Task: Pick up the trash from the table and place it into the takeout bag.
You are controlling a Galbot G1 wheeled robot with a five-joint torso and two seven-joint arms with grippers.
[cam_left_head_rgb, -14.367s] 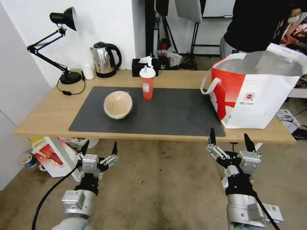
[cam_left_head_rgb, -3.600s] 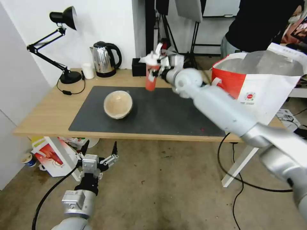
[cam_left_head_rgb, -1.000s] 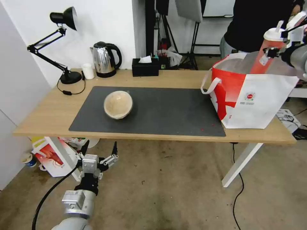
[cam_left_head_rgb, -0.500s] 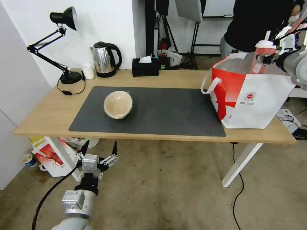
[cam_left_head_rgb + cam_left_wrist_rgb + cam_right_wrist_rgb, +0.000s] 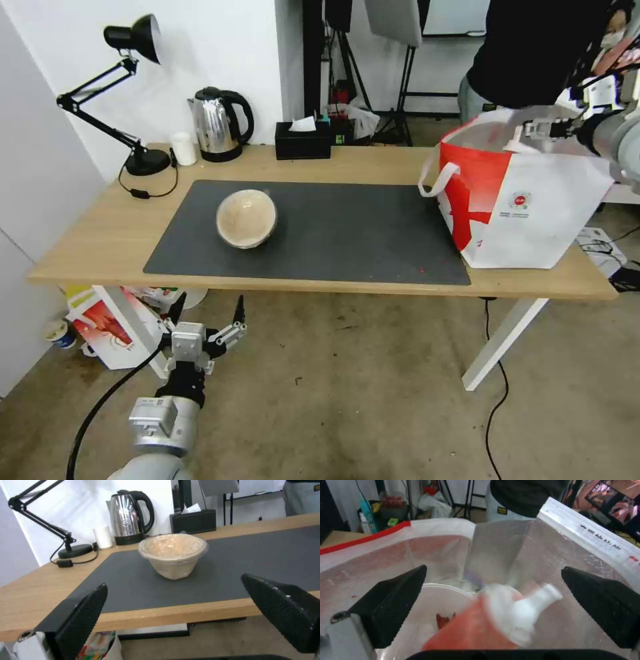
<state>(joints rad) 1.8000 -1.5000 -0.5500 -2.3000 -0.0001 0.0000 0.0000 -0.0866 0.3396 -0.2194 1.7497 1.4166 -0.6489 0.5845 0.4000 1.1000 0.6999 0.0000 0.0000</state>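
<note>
a bare concrete floor and white wall frame one long light-wood desk (image 5: pixel 100 233) on white legs, carrying one large flat dark grey rectangular mat (image 5: pixel 347 233). on the mat stands one tan bowl (image 5: pixel 246 217), round, tapered, paper-like, upright, well apart from the bag; in the left wrist view its mouth looks covered by a clear wrinkled film. at the desk's right end stands one takeout bag (image 5: pixel 533 213), boxy, white with a red panel, a white loop handle, a small round red logo and a creased silvery lining. inside it, in the right wrist view, lie two items: one red cup (image 5: pixel 476 632) with white lid and straw, tipped over and blurred, and part of one white plastic bowl (image 5: pixel 443 597) with a red scrap. the right end effector (image 5: pixel 541 128) sits at the bag's open mouth, its two black textured fingers (image 5: pixel 386 610) spread wide, touching nothing. the left end effector (image 5: pixel 205 312) hangs below the desk's front edge, fingers spread, empty. at the back stand one black lamp (image 5: pixel 127 100), one steel kettle (image 5: pixel 217 127), one small white cup (image 5: pixel 183 149) and one black tissue box (image 5: pixel 303 141).
</note>
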